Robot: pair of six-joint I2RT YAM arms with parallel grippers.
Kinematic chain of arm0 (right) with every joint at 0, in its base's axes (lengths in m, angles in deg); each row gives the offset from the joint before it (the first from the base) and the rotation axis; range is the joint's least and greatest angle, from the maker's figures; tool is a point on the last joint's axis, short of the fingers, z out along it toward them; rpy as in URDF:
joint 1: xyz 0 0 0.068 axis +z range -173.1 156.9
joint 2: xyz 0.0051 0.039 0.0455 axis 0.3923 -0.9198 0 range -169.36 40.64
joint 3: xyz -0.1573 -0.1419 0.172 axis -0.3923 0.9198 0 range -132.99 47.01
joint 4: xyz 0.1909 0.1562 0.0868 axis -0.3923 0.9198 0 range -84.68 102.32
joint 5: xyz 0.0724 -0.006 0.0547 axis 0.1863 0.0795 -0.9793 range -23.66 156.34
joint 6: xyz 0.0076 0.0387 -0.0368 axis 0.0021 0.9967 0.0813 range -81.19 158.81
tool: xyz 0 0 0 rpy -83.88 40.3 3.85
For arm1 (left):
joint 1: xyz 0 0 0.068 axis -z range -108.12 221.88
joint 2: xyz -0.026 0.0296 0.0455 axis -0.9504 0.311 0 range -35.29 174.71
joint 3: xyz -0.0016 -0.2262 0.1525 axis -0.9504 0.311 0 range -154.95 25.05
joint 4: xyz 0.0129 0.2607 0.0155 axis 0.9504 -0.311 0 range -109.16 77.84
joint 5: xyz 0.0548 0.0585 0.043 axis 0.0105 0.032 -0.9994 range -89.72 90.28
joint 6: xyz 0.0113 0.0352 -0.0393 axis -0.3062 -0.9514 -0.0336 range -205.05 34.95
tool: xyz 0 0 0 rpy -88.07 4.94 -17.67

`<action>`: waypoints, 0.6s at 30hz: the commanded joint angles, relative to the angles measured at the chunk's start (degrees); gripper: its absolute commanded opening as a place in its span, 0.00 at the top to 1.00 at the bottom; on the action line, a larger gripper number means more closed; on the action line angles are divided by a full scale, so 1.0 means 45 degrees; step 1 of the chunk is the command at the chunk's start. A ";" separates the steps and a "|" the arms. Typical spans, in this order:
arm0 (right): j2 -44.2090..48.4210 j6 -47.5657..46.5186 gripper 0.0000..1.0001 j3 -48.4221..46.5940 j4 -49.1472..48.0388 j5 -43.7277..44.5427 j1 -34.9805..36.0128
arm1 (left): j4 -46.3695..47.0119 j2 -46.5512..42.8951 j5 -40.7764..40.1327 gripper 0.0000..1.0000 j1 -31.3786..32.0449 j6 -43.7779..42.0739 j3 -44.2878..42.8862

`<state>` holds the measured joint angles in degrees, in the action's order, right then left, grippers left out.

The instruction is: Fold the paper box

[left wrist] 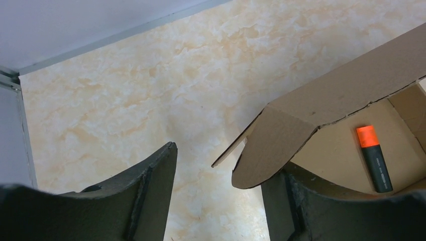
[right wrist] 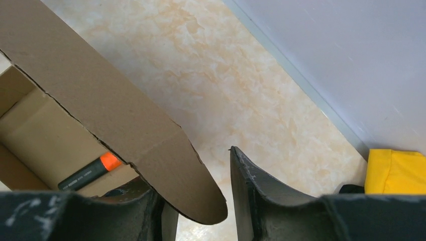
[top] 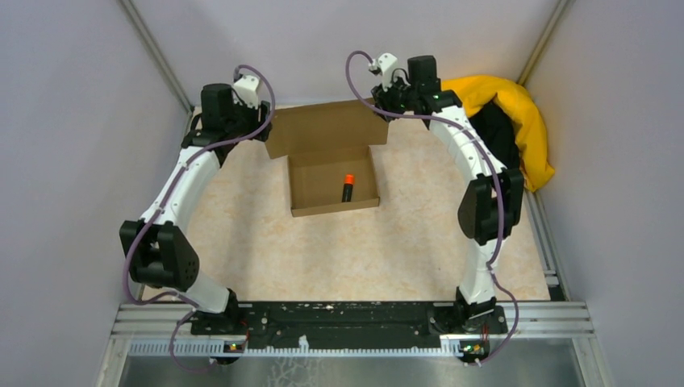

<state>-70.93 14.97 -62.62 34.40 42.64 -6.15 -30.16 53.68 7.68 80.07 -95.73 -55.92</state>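
The paper box (top: 334,184) is brown cardboard and stands open in the middle of the table, its lid (top: 327,129) tilted up at the back. A black marker with an orange cap (top: 348,187) lies inside. My left gripper (top: 264,121) is open at the lid's left end; in the left wrist view (left wrist: 226,161) the rounded side flap (left wrist: 274,145) sits between the jaws, against the right finger (left wrist: 296,211). My right gripper (top: 386,106) is open at the lid's right end; in the right wrist view (right wrist: 193,173) the other rounded flap (right wrist: 171,165) covers the left finger, apart from the right finger (right wrist: 251,191).
A yellow-and-black cloth heap (top: 516,121) lies in the back right corner, close behind the right arm; it also shows in the right wrist view (right wrist: 397,170). Grey walls enclose the table on three sides. The arm bases sit on a metal rail (top: 347,318) at the near edge.
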 commanded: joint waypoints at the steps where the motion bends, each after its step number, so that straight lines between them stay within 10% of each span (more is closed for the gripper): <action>1: -0.0164 0.0105 0.63 -0.0668 -0.0197 -0.0479 -0.0085 | 0.0251 0.0248 0.0551 0.35 -0.0100 0.0080 -0.0596; 18: -0.0194 0.0351 0.77 -0.0585 -0.0153 -0.0650 -0.0074 | 0.0133 0.0768 0.1139 0.54 -0.0100 0.0378 -0.0916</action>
<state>-72.24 15.94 -62.62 35.10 41.48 -6.15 -30.21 56.54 10.87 79.98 -94.70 -58.43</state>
